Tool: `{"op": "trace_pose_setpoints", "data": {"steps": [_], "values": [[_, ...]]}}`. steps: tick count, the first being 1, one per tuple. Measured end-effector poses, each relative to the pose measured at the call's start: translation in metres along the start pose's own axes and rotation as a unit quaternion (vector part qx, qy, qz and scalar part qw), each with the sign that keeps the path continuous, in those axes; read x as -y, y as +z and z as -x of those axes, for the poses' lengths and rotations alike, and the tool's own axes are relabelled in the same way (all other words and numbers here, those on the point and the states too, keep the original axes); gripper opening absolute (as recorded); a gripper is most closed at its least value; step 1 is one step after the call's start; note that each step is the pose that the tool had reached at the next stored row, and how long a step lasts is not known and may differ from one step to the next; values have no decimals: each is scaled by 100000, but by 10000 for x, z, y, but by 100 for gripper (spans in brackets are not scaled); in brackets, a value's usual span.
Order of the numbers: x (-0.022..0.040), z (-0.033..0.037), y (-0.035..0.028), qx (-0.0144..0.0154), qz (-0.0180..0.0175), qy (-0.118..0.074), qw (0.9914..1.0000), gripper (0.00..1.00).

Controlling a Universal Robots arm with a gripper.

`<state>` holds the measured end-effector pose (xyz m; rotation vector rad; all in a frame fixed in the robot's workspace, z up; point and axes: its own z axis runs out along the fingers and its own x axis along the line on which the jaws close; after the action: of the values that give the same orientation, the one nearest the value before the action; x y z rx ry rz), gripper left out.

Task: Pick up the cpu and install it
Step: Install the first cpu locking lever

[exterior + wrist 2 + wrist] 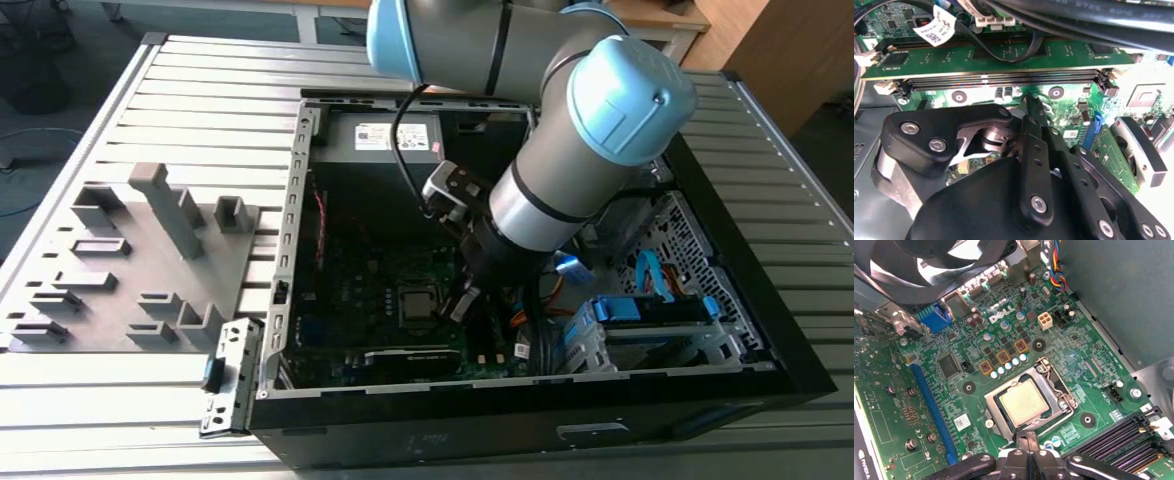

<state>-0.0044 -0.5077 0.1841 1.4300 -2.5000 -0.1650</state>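
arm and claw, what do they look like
The arm is made of silvery grey tubes with rounded light blue caps at the joints, and a black cable hangs beside it. The claw is matte black, built of hinged bars fastened with silver screws.

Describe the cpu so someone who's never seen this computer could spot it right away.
Look into the open black computer case at the green motherboard. Near its middle sits a silver metal socket frame, and the cpu lies inside it. It is the one small, flat, pale square, unlike the long blue slot and black memory slots nearby.
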Motion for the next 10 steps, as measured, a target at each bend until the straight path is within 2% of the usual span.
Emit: {"op": "trace_pose_setpoints", "data": {"steps": [10], "values": [[-4,-45,6,-8,-102,-109,100000,11]]}}
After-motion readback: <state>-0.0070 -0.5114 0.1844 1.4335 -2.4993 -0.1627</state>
